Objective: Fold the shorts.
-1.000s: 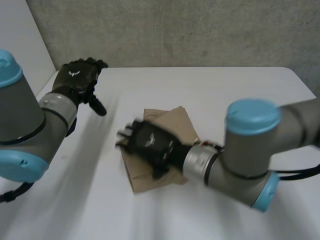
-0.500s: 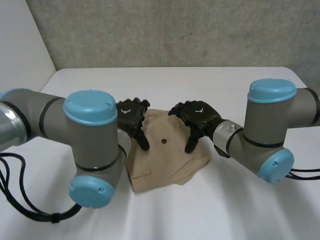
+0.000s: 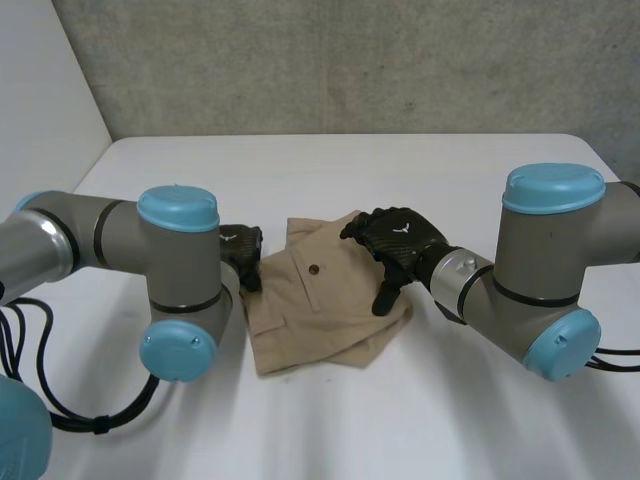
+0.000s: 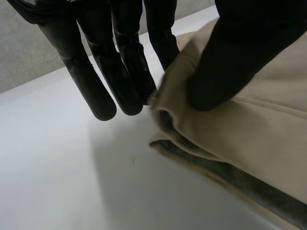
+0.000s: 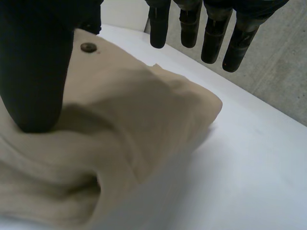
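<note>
Shorts point(image 3: 320, 310): beige, folded in layers, lying in the middle of the white surface point(image 3: 430, 420), between both arms.
Left robot hand point(image 3: 243, 255): at the left edge of the shorts; straight fingers and thumb pinch the doubled edge, probably to hold the layers together.
Right robot hand point(image 3: 400, 240): over the right edge, fingers straight and apart, grasping nothing; only the thumb presses the cloth down, apparently to flatten the fold.

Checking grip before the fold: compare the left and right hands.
The left hand is at the shorts' left edge; the right hand is over their right side. The left pinches the edge between thumb and fingers; the right only presses its thumb down, fingers straight and off the cloth. Both touch the shorts.
</note>
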### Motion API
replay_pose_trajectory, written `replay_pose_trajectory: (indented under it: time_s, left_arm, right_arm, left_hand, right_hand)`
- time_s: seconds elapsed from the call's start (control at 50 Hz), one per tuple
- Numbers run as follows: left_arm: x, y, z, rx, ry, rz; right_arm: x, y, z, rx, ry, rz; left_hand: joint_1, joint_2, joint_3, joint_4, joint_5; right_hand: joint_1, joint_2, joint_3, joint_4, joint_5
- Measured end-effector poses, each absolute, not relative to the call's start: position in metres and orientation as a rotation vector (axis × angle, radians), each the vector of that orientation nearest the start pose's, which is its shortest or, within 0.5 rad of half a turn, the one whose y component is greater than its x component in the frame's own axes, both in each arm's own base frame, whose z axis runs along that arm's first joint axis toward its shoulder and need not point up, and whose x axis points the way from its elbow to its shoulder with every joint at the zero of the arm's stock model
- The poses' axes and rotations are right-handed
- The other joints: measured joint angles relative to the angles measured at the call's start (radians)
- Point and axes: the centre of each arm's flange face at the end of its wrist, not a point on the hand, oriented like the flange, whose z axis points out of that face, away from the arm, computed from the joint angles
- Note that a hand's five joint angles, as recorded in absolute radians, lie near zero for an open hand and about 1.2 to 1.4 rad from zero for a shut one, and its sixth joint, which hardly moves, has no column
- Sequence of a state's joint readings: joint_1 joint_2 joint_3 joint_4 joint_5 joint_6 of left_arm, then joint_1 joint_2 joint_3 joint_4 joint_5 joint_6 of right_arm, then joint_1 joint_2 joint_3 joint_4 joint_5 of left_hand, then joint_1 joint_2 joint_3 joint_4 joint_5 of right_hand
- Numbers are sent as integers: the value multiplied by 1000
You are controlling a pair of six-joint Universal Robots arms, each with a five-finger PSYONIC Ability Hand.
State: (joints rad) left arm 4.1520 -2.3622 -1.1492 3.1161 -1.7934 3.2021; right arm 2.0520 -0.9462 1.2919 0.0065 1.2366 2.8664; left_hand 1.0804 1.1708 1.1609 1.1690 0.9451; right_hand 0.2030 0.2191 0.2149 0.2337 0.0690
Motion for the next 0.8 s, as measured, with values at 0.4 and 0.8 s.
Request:
replay_pose_trajectory:
  time_s: [0.4,0.8]
  left_arm:
    - [-363,-339,192,816,2253,-2297]
    - [-352,-292,135,1025,2387,-1879]
  right_arm:
    - [323,-298,174,-897,2113,-1750]
    - [327,-301,163,-944,2122,-1704]
  left_hand:
    - [0,25,27,22,14]
    - [-96,-186,-176,-184,-136]
  right_hand:
    - [0,0,0,0,0]
    - [0,0,0,0,0]
